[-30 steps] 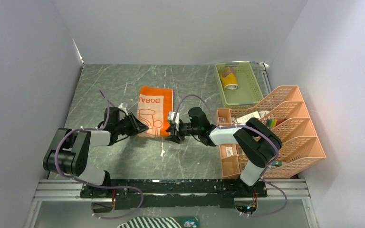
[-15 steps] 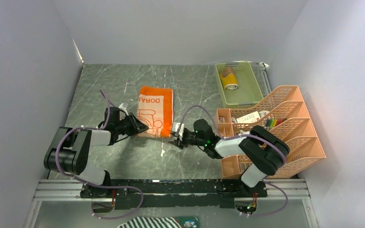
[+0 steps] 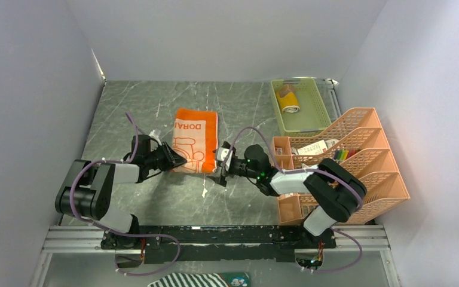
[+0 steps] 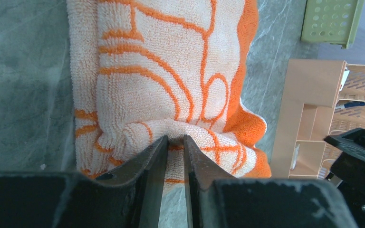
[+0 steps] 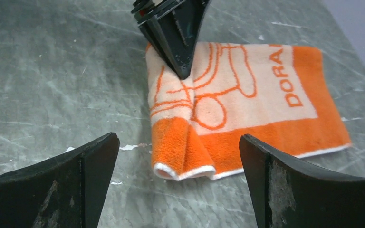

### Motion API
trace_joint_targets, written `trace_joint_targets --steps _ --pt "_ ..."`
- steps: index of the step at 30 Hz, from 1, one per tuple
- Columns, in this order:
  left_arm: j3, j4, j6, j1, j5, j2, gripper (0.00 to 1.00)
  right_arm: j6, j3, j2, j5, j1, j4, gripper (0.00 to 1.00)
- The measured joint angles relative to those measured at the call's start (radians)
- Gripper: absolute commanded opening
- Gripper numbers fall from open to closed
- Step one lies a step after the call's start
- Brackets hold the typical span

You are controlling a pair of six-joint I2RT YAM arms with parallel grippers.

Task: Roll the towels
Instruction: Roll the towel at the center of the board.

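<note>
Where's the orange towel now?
Top view: the orange towel lies mid-table, its near edge pinched by the left gripper, the open right gripper to its right.

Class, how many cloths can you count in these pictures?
3: an orange terry towel mid-table; a rolled mustard-yellow cloth in the green plastic basket; a black-and-white striped cloth at the bottom edge. More may be hidden.
</note>
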Motion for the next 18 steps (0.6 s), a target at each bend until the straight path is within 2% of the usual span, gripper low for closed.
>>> trace_joint_targets --steps 5,12,18 --pt "0.000 -0.006 0.000 0.000 -0.001 -0.005 0.32 -0.008 0.046 0.091 -0.069 -0.001 -0.007 1.00" --pt "0.000 -0.010 0.001 0.000 -0.002 -0.008 0.32 -0.031 0.103 0.172 -0.139 -0.006 -0.047 0.87" --pt "0.000 -0.008 0.001 0.000 -0.002 -0.005 0.31 0.003 0.106 0.241 -0.197 -0.046 -0.050 0.84"
